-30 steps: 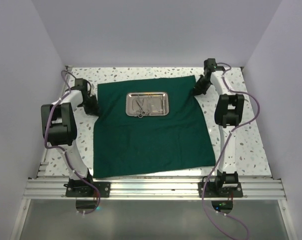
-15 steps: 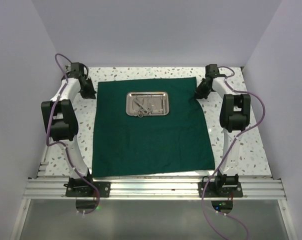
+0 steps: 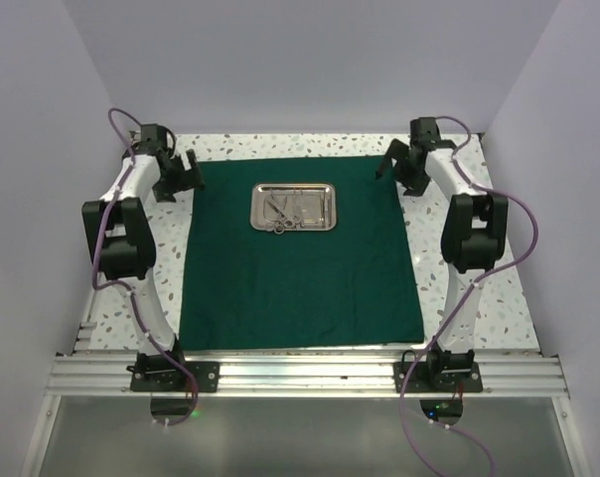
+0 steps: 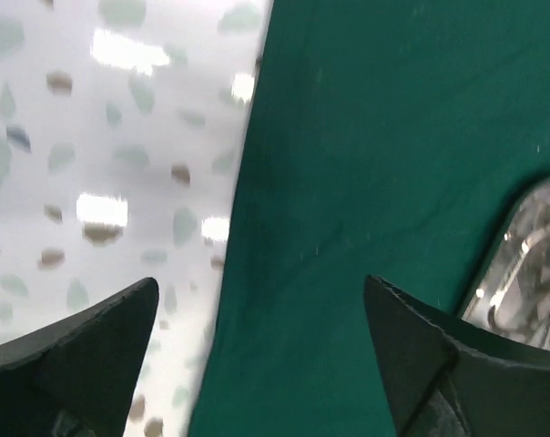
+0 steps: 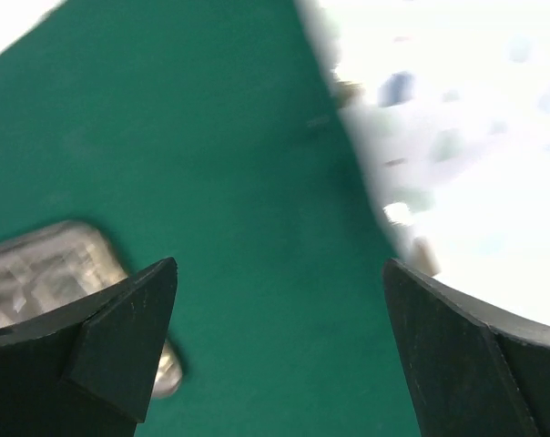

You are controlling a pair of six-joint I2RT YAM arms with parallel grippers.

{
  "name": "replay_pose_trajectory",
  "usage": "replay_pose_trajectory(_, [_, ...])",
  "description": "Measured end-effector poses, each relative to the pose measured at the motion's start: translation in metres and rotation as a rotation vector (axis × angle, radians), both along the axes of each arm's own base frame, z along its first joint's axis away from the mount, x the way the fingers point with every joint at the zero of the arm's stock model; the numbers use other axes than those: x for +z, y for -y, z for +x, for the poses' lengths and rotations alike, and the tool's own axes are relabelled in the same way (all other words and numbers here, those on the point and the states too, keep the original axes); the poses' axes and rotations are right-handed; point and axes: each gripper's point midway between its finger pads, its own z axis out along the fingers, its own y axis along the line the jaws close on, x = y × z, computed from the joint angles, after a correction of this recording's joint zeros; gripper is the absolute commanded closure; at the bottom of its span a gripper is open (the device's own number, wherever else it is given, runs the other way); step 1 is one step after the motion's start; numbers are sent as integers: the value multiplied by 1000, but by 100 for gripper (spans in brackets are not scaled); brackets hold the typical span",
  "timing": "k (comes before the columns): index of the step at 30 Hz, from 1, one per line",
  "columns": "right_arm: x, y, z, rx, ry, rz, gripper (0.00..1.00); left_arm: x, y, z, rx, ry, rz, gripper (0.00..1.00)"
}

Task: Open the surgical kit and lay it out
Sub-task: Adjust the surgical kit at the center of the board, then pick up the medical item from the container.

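Note:
The surgical kit's dark green cloth (image 3: 300,268) lies spread flat on the speckled table (image 3: 479,288). On its far half sits the small steel tray (image 3: 293,207), with slim silver instruments (image 3: 283,212) inside. My left gripper (image 3: 184,173) hovers open over the cloth's far left edge, holding nothing. In the left wrist view the gripper (image 4: 259,282) straddles the cloth (image 4: 384,137) edge, with the tray (image 4: 530,264) at the right. My right gripper (image 3: 394,167) is open above the far right corner. Its wrist view shows the gripper (image 5: 280,264) empty over the cloth (image 5: 193,118), with the tray (image 5: 38,269) at the left.
White walls enclose the table on three sides. Bare speckled tabletop (image 4: 93,137) runs in a strip left of the cloth, and more of the tabletop (image 5: 466,137) shows to its right. An aluminium rail (image 3: 300,376) with both arm bases runs along the near edge.
Both grippers have opened and let go of the cloth's far corners. The cloth now lies flatter and squarer, and the right gripper has lifted slightly away from its corner.

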Motion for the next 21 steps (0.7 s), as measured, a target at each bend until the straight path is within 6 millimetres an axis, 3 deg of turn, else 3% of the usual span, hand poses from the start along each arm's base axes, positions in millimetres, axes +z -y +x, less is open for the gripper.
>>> replay_pose_trajectory(3, [34,-35,-1,109,77,-2,2,8,4,-27,18,-6,-8,0])
replay_pose_trajectory(4, [47,-58,-2,168,107,4,2,14,7,-37,19,1,-15,0])
replay_pose_trajectory(9, [114,-208,-14,518,275,49,2,55,35,-70,-15,185,-137,0])
replay_pose_trajectory(11, [130,-267,-25,644,333,70,2,60,55,-85,-33,264,-278,0])
replay_pose_trajectory(13, [130,-307,-41,729,344,83,2,49,67,-100,-27,302,-421,0])
replay_pose_trajectory(15, [115,-330,-59,788,308,86,2,24,69,-119,9,228,-489,0])
replay_pose_trajectory(17, [96,-335,-70,809,250,74,2,10,68,-132,26,150,-465,0])
replay_pose_trajectory(19, [78,-330,-72,804,204,53,3,20,63,-130,32,164,-399,0])
replay_pose_trajectory(21, [63,-320,-70,783,168,26,3,45,58,-124,39,234,-345,2])
